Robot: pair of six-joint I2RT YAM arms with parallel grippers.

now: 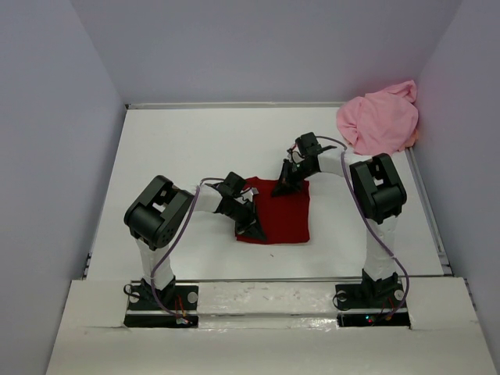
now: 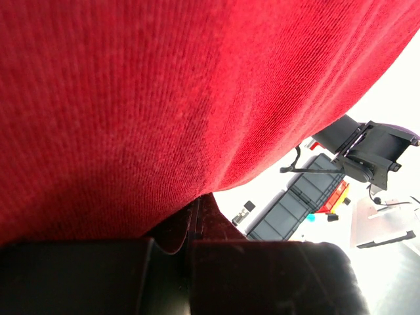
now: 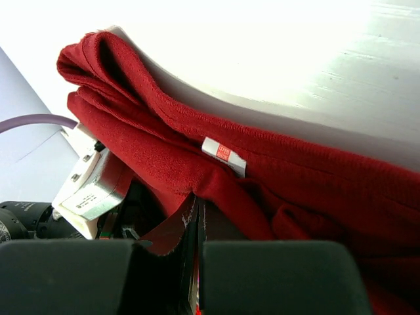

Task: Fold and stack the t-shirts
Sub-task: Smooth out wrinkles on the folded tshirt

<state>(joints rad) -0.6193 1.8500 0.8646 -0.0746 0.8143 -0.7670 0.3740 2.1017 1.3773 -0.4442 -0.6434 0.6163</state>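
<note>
**Dark red t-shirt point(image 1: 285, 215) pinched at two edges**

Left gripper point(image 1: 253, 226): sat at the shirt's near left edge, jaws pressed together on a fold of its cloth.
Dark red t-shirt: folded to a rough rectangle, lying at the middle of the white table point(image 1: 180, 148), with a white label point(image 3: 224, 155) showing.
Right gripper point(image 1: 287, 183): sat at the far edge, jaws pinching the red cloth.
Light pink t-shirt point(image 1: 380, 117): crumpled in the far right corner, well apart.

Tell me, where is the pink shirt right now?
In the top view, the pink t-shirt lies bunched in the far right corner of the table, beyond the right gripper.
</note>
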